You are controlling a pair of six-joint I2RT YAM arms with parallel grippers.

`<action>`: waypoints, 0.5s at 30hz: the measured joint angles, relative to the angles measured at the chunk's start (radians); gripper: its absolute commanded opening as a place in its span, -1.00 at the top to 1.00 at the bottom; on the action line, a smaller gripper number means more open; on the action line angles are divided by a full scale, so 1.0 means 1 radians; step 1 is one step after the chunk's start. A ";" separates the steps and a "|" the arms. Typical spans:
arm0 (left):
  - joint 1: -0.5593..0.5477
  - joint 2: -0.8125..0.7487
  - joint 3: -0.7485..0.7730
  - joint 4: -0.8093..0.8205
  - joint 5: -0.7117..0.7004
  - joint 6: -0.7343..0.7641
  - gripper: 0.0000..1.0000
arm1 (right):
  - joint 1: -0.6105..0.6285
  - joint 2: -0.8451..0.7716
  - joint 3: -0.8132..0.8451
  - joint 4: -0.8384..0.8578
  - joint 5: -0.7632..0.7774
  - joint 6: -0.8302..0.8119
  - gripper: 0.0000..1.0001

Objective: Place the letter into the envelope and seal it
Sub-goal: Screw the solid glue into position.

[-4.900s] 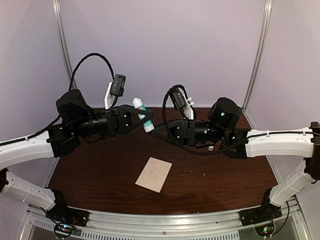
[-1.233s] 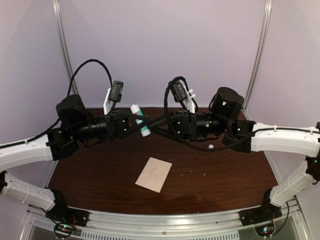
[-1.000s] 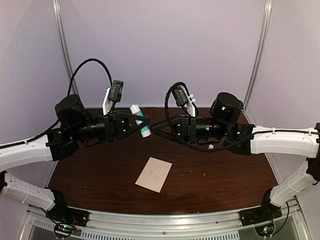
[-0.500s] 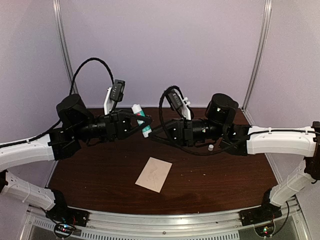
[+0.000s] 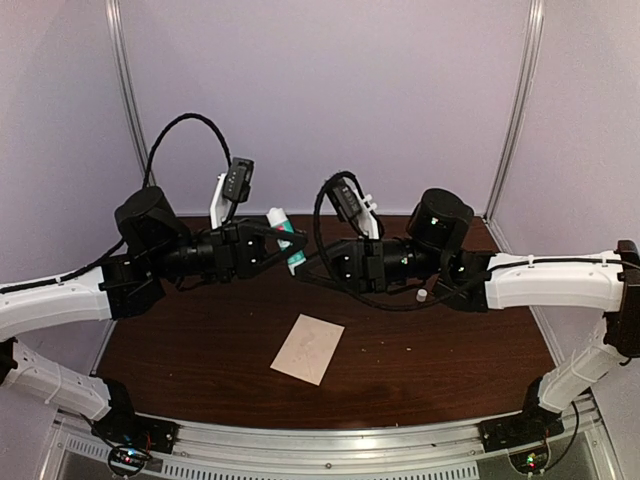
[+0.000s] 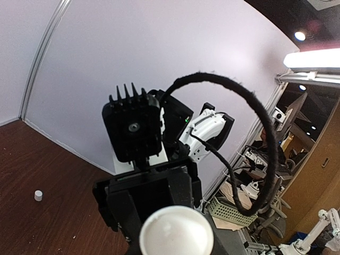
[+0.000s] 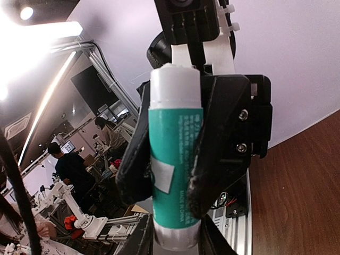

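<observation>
The envelope (image 5: pixel 308 348), pale beige-pink, lies flat on the dark table in front of both arms; no gripper is near it. The letter is not in view. Both grippers meet in the air above the back of the table. My left gripper (image 5: pixel 287 243) (image 7: pixel 164 196) is shut on a green glue stick (image 5: pixel 285 238) (image 7: pixel 175 159), which it holds nearly upright. My right gripper (image 5: pixel 300 264) (image 7: pixel 177 239) has its fingers against both sides of the stick's white lower end. The stick's round white top (image 6: pixel 176 231) fills the bottom of the left wrist view.
A small white cap-like piece (image 5: pixel 421 296) (image 6: pixel 37 195) lies on the table under the right arm. Pale walls with metal posts (image 5: pixel 513 110) close in the back and sides. Black cables (image 5: pixel 185 125) loop above both wrists.
My right gripper has shifted only slightly at the glue stick, and its fingers have narrowed around the lower end. The left gripper has kept its hold and only shifted slightly. The envelope has not moved.
</observation>
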 measured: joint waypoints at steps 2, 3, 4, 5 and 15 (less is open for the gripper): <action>0.000 0.000 0.001 0.002 0.003 -0.003 1.00 | 0.000 0.005 0.000 0.010 -0.006 0.010 0.65; 0.000 0.000 0.001 0.002 0.005 -0.003 1.00 | 0.000 0.007 0.000 0.016 -0.008 0.018 0.69; 0.000 0.000 0.001 0.004 0.005 -0.004 1.00 | 0.000 0.008 0.000 0.020 -0.010 0.023 0.74; 0.000 0.000 0.002 0.006 0.005 -0.005 1.00 | 0.000 0.009 0.000 0.024 -0.012 0.029 0.77; 0.001 -0.011 0.005 -0.051 -0.048 0.021 1.00 | -0.010 0.011 0.027 -0.064 0.010 -0.015 0.90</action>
